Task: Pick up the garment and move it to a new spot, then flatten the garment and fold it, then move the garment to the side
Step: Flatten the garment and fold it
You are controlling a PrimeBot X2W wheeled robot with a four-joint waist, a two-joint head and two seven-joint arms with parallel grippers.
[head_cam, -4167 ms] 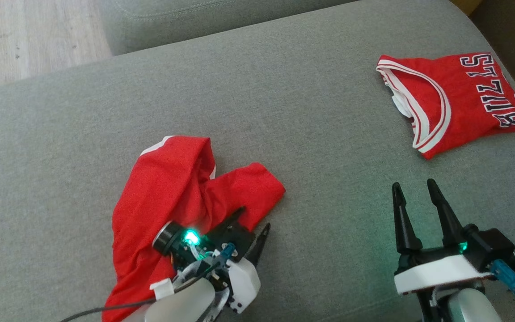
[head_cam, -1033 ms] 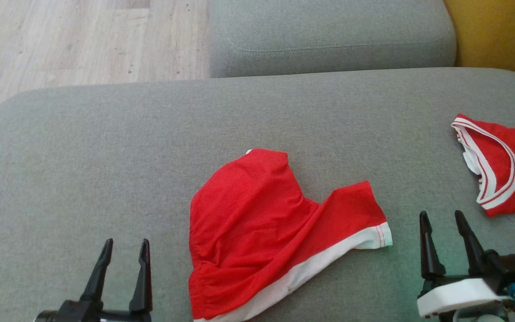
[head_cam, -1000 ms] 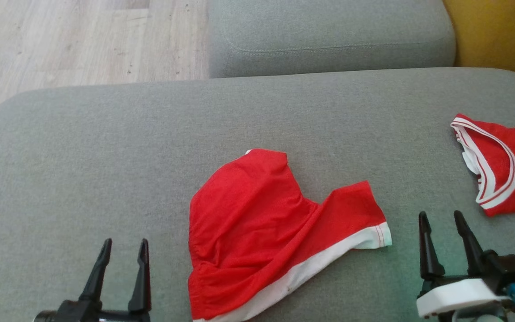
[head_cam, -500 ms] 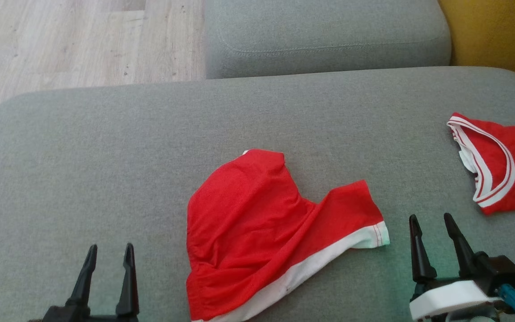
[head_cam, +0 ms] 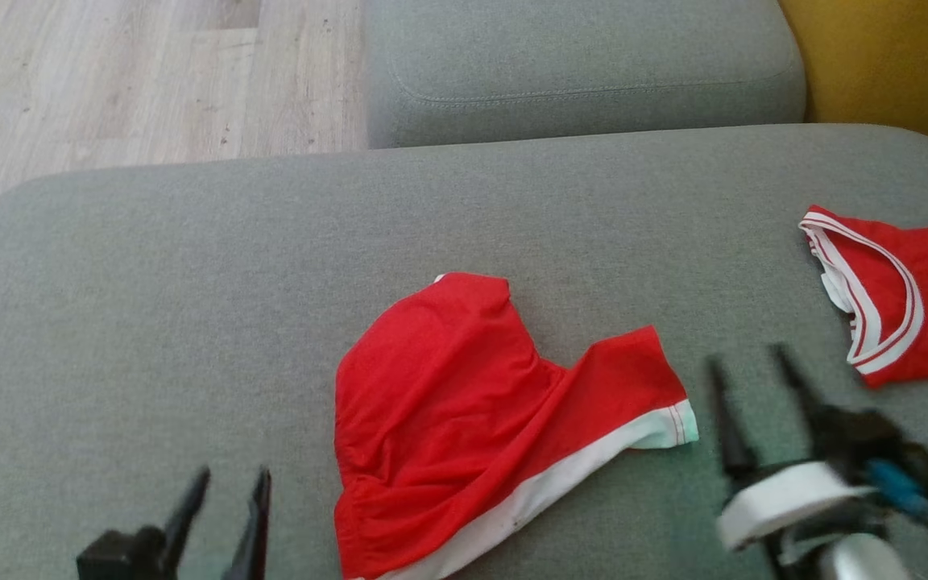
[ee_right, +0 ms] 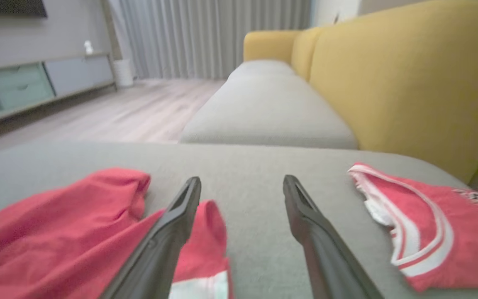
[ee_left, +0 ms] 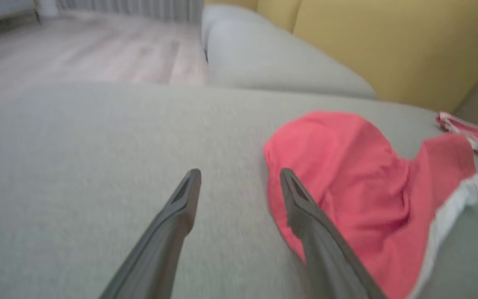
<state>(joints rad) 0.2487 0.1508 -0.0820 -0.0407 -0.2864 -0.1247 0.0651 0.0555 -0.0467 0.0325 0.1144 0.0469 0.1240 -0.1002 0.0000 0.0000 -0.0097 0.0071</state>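
My left jaws stand wide apart and empty, their fingers (head_cam: 255, 519) over bare grey sofa cushion (head_cam: 150, 306) just left of the red shorts (head_cam: 448, 403). The shorts lie crumpled and free in the middle of the cushion, their white band along the near edge. My right jaws, blurred in the head view, are likewise spread wide with nothing between them, fingers (head_cam: 727, 431) just off the shorts' right leg, between it and the folded red jersey (head_cam: 899, 314) near the cushion's right edge.
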